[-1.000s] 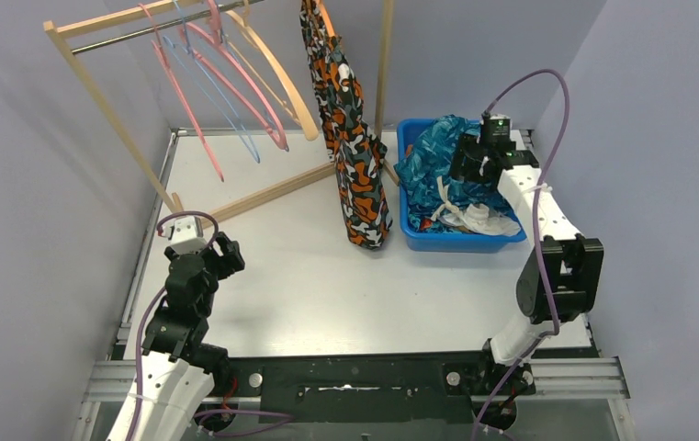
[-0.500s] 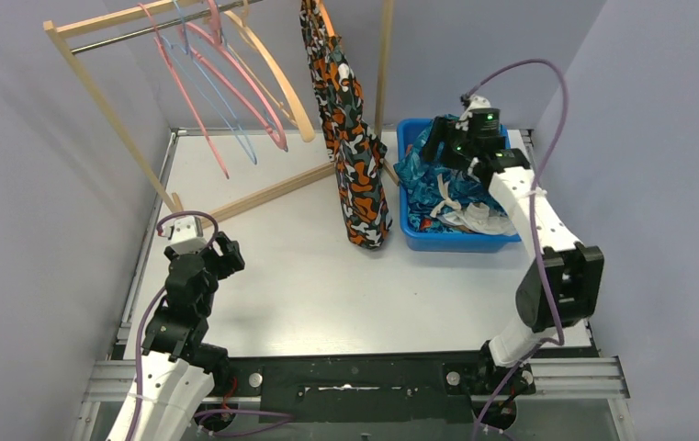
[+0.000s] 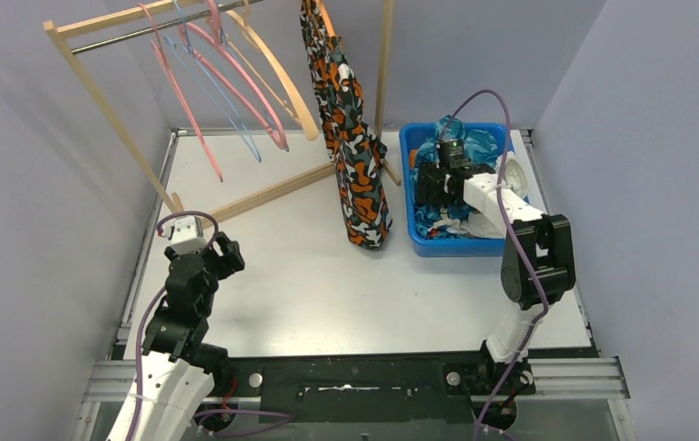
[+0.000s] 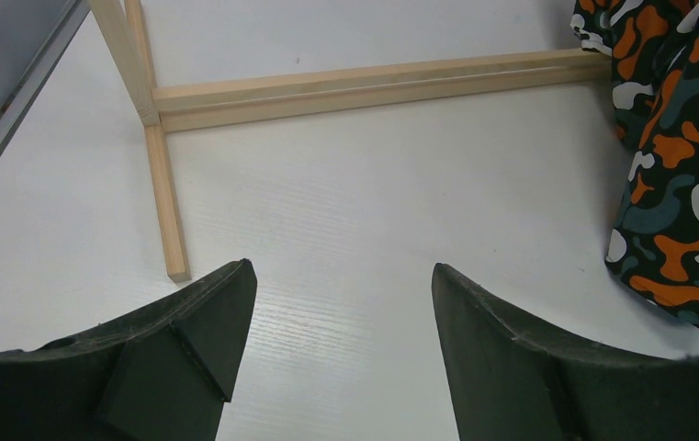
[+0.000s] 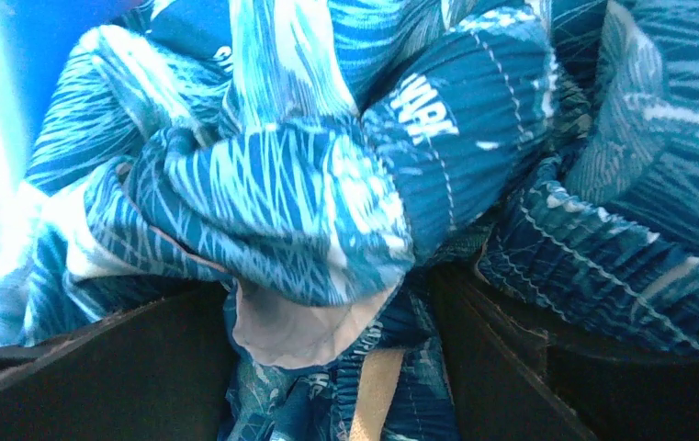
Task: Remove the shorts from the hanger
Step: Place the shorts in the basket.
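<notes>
The camouflage shorts [image 3: 350,147], orange, black and white, hang from the top of the wooden rack [image 3: 272,190] about midway along the table's far edge. Their lower end reaches down to just above the table [image 3: 327,294], beside the rack's foot bar. Several bare hangers [image 3: 235,83], pink, blue and wooden, hang on the rail toward the far left corner. A blue bin [image 3: 407,184] sits in the far right corner, just beside the hanging shorts, and holds a heap of teal patterned shorts [image 3: 485,147] with some white cloth among them. The right gripper [image 3: 430,184] is down inside the bin at its left side. Its jaws are spread wide, and a fold of the teal cloth bulges loosely between them. The left gripper [image 3: 212,246] hovers over bare table near the left edge, well apart from the shorts. Its jaws are spread with nothing between them.
</notes>
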